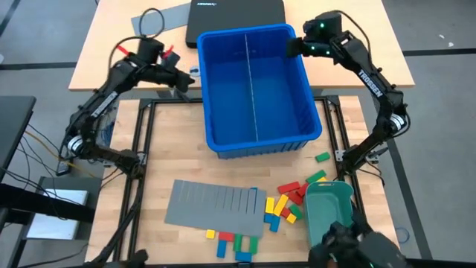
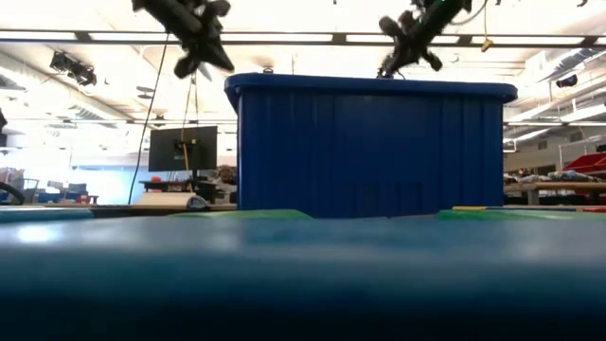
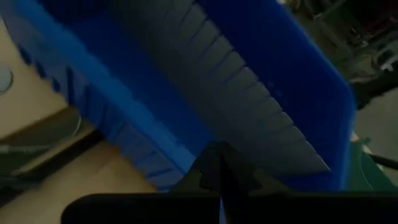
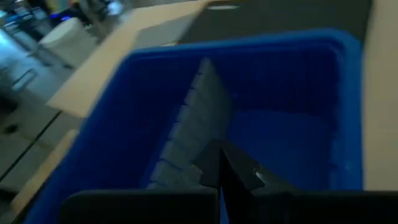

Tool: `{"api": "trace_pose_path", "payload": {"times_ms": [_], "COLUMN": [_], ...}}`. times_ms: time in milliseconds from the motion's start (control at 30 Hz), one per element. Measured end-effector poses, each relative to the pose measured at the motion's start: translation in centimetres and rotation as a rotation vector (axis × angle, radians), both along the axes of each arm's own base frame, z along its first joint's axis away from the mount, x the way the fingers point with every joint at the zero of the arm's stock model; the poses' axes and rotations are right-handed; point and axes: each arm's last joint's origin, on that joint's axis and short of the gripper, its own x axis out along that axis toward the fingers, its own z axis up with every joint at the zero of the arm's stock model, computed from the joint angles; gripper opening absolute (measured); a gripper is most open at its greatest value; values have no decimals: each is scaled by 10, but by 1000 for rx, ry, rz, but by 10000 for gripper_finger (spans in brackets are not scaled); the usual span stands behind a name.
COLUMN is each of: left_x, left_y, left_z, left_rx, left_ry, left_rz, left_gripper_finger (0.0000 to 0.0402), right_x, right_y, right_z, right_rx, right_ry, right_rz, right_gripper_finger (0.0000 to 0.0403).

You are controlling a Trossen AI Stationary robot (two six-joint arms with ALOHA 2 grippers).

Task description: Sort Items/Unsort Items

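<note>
Both arms up by the blue bin (image 1: 256,89), one each side. Left gripper (image 1: 190,80) just outside its left wall, jaws pressed together, nothing held. Right gripper (image 1: 294,47) at the bin's far right corner, jaws pressed together, empty too. Blocks (image 1: 286,207) lie scattered on the bench (image 1: 156,171) near the front, betw. grey slotted sheet (image 1: 216,205) & teal tray (image 1: 327,212).

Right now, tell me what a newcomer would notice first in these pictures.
The big blue bin dominates mid-table, with a grey divider standing down its middle. Both grippers hang shut at its far corners, the left gripper just outside one wall, the right gripper at the other rim. In front lie a flat grey sheet, scattered coloured blocks and a teal tray.
</note>
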Motion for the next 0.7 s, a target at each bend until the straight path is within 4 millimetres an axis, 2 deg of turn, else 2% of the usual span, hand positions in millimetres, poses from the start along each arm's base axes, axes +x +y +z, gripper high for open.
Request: {"api": "trace_pose_path", "payload": {"times_ms": [133, 267, 433, 600, 700], "left_x": [-14, -28, -48, -63, -71], "left_y": [-21, -41, -71, -99, -110], "left_z": [26, 39, 51, 64, 69], "left_rx": [56, 94, 147, 195, 192], "left_ry": [-31, -42, -80, -188, -220], "left_rz": [-51, -71, -162, -282, -280], "left_gripper_finger": [1, 1, 1, 1, 1], "right_x": [9, 25, 52, 79, 88], "right_y": [27, 66, 127, 198, 240], "right_z": [31, 48, 47, 41, 36], "right_rx": [-29, 1, 90, 199, 288], "right_ry": [-24, -14, 33, 40, 35], "right_rz": [153, 302, 483, 687, 822], "right_gripper_finger": [4, 4, 2, 2, 2]}}
